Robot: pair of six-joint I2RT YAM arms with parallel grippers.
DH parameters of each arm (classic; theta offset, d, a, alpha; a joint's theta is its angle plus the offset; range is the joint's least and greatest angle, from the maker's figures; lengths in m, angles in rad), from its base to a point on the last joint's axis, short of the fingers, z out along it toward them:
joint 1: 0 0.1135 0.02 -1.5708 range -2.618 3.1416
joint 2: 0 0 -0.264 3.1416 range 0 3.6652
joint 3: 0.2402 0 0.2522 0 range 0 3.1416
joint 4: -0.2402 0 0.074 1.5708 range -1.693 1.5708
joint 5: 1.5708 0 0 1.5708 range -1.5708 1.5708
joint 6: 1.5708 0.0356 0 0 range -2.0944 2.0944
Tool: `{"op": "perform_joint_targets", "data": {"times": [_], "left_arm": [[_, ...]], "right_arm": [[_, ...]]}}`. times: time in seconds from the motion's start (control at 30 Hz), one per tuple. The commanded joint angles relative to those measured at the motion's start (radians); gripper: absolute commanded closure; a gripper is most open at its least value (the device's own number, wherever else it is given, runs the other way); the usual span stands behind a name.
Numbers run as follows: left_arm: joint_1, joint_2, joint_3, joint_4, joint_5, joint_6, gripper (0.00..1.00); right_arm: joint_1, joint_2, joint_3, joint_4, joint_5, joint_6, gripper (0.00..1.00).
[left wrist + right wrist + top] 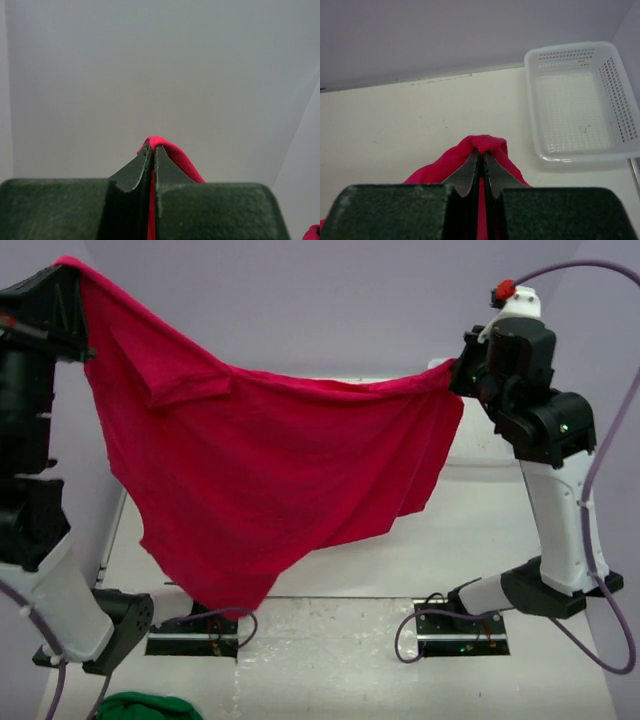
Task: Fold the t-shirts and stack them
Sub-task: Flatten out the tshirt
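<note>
So the left gripper [153,150] is pinching one end of the t-shirt [270,480] and the right gripper [481,155] is clamping the other. It's hanging spread between them over the table [480,540]. Down at the bottom edge something green [140,707] is getting cut off, can't tell what.

basket [585,156]: white plastic mesh, rectangular, upright on the table, close to the table's edge by the wall | table [490,540]: pale, matt, faintly scuffed | wall [330,300]: plain lilac-grey, behind the table | green cloth [150,706]: bunched at the near left, cut off by the picture's edge
</note>
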Motion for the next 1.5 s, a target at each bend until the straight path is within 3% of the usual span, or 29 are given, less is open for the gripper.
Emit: {"op": "perform_joint_targets", "data": {"times": [0.0,0.23,0.37,0.57,0.73,1.03,1.23,1.37,1.47], "left_arm": [[0.008,0.178,-0.074,-0.025,0.001,-0.015,1.0],[0.006,0.375,-0.315,-0.02,-0.087,0.007,1.0],[0.006,0.47,-0.477,0.051,-0.108,-0.005,1.0],[0.009,0.57,-0.525,0.104,-0.182,-0.001,1.0],[0.023,0.551,-0.562,0.147,-0.208,0.013,1.0],[0.025,0.603,-0.453,0.063,-0.24,0.028,1.0],[0.045,0.59,-0.519,0.087,-0.292,0.016,1.0],[0.057,0.541,-0.528,0.087,-0.292,0.008,1.0],[0.057,0.432,-0.596,0.165,-0.208,0.014,1.0]], "right_arm": [[0.001,0.127,0.003,0.013,0.04,-0.016,1.0],[-0.002,0.331,-0.179,0.146,-0.028,-0.013,1.0],[-0.011,0.454,-0.165,0.154,-0.035,-0.016,1.0],[-0.039,0.572,-0.11,0.166,-0.058,-0.036,1.0],[-0.065,0.586,-0.101,0.18,-0.074,-0.051,1.0],[-0.083,0.613,-0.08,0.191,-0.107,-0.063,1.0],[-0.088,0.634,-0.082,0.205,-0.113,-0.079,1.0],[-0.089,0.569,-0.127,0.234,-0.117,-0.07,1.0],[-0.086,0.471,-0.202,0.29,-0.112,-0.069,1.0]]}}
